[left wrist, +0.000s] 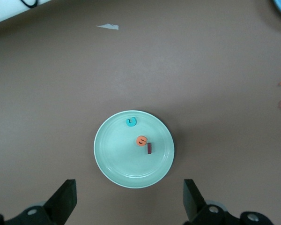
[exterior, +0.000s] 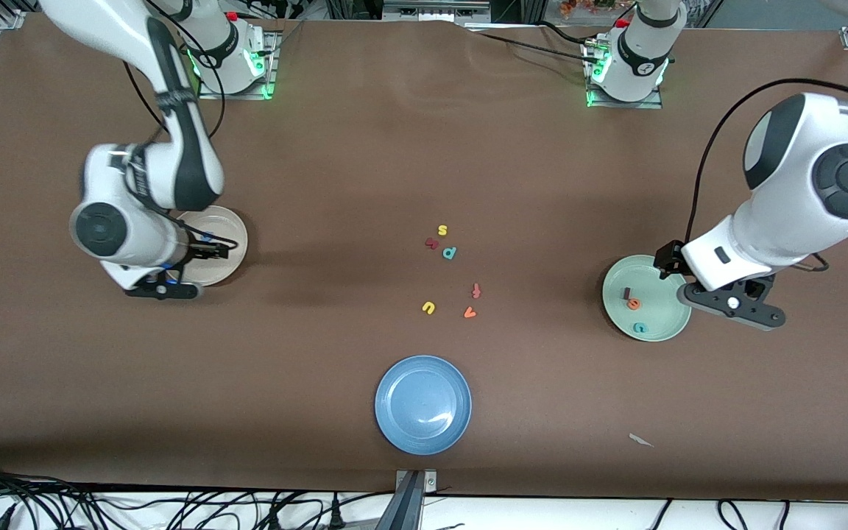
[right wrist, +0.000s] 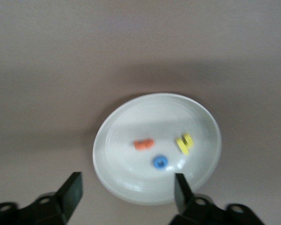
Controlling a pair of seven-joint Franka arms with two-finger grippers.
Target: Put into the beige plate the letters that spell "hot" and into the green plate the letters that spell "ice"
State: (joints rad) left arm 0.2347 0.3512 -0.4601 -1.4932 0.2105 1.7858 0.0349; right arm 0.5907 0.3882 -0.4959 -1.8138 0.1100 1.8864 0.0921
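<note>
The beige plate (right wrist: pixel 150 112) lies toward the right arm's end of the table and holds the orange "t" (right wrist: pixel 144 144), the blue "o" (right wrist: pixel 160 162) and the yellow "h" (right wrist: pixel 184 143). My right gripper (right wrist: pixel 127 192) hangs open over the plate's rim with nothing between its fingers. At the left arm's end, the green plate (left wrist: pixel 122 164) holds the teal "c" (left wrist: pixel 131 122), the orange "e" (left wrist: pixel 141 140) and the dark red "i" (left wrist: pixel 150 148). My left gripper (left wrist: pixel 129 201) is open and empty, over the table just beside that plate's rim.
A blue plate (exterior: pixel 422 403) sits mid-table near the front camera. Loose letters lie mid-table: a yellow "s" (exterior: pixel 442 230), a dark red one (exterior: pixel 431 243), a teal one (exterior: pixel 450 253), a reddish one (exterior: pixel 476 291), a yellow "u" (exterior: pixel 429 308), an orange "v" (exterior: pixel 470 313). A white scrap (exterior: pixel 641 440) lies near the front edge.
</note>
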